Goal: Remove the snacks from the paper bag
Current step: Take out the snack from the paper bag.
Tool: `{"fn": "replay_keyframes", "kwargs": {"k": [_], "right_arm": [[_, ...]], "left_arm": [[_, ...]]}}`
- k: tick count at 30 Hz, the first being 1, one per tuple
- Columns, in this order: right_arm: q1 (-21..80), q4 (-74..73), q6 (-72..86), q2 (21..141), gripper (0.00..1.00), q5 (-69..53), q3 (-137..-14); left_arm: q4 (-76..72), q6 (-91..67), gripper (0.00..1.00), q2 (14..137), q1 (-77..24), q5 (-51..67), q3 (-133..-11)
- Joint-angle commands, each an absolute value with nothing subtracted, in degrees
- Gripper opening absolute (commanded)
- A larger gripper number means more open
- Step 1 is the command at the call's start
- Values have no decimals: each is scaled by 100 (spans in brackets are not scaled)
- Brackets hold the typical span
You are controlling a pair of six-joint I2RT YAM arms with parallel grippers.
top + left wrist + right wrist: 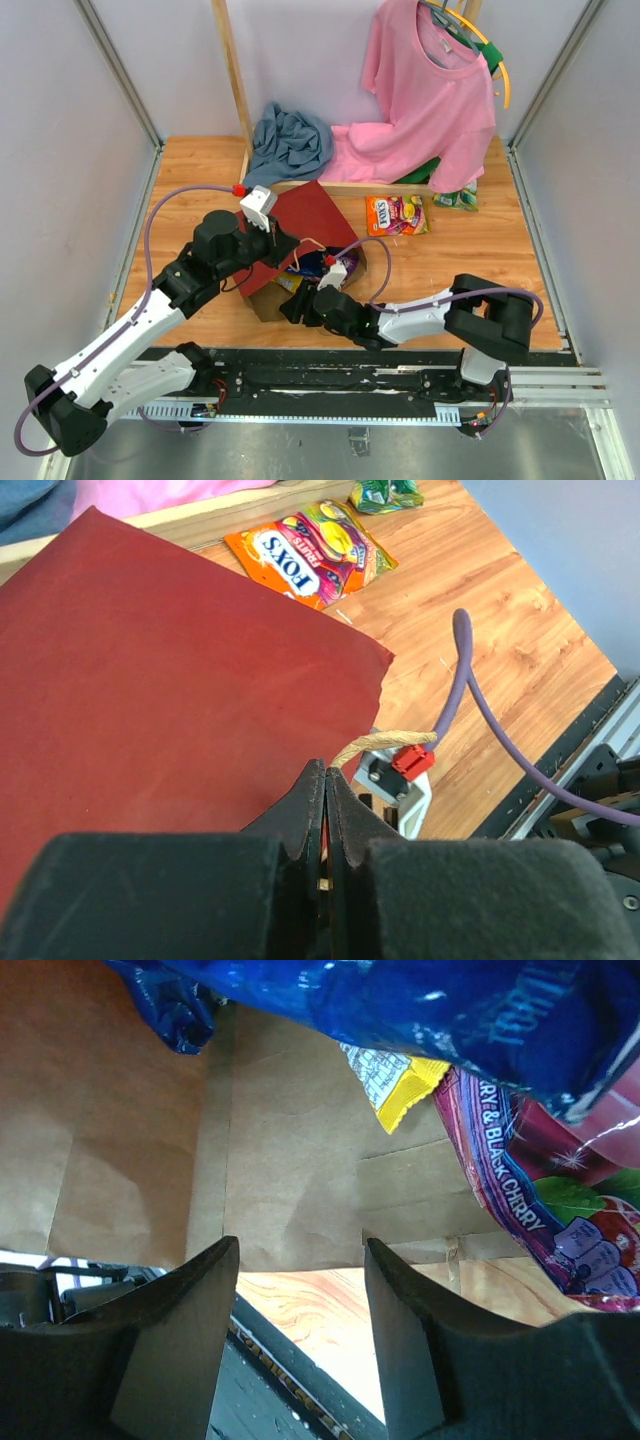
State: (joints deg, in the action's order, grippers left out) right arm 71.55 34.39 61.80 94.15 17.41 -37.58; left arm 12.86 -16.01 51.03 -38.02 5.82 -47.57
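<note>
Orange Fox's packet (397, 214), green packet (455, 198) out on tabletop (500, 270). Paper bag (305, 215) on its side, left end effector (326, 780) pinching its handle; right end effector (300, 1250) part-spread, empty, inside. Blue tortilla-chip bag (400, 1010), purple cherry packet (540, 1210) remain

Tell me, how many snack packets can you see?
5. On the table: an orange packet and a green packet. Inside the paper bag: a blue chip bag, a yellow packet, a purple packet. More may be hidden.

One paper bag (305, 215), five snack packets (397, 214) (two out, three inside), one pink shirt (430, 90), one cloth (290, 140).
</note>
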Motion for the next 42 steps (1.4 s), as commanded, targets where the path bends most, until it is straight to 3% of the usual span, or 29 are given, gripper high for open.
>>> {"fn": "replay_keyframes", "kwargs": {"k": [1, 11, 28, 34, 39, 42], "right_arm": [[7216, 4027, 6918, 9761, 55, 1845, -3877], [7216, 4170, 7086, 9960, 56, 2608, -3895], [7203, 3421, 7475, 10501, 45, 3655, -4482], [7120, 3270, 7283, 10748, 30, 3616, -4817], [7124, 3243, 7025, 10813, 2, 3374, -4976], [7204, 3228, 6857, 10688, 1, 3244, -4938]], "left_arm": [[1299, -1485, 6, 4956, -3841, 534, -4850], [1445, -1503, 6, 4801, -3841, 567, -4904], [1605, -1512, 7, 4721, -3841, 719, -4938], [1650, -1477, 7, 4748, -3841, 728, -4939], [1683, -1451, 7, 4777, -3841, 697, -4953], [1704, -1442, 7, 4777, -3841, 663, -4966]]}}
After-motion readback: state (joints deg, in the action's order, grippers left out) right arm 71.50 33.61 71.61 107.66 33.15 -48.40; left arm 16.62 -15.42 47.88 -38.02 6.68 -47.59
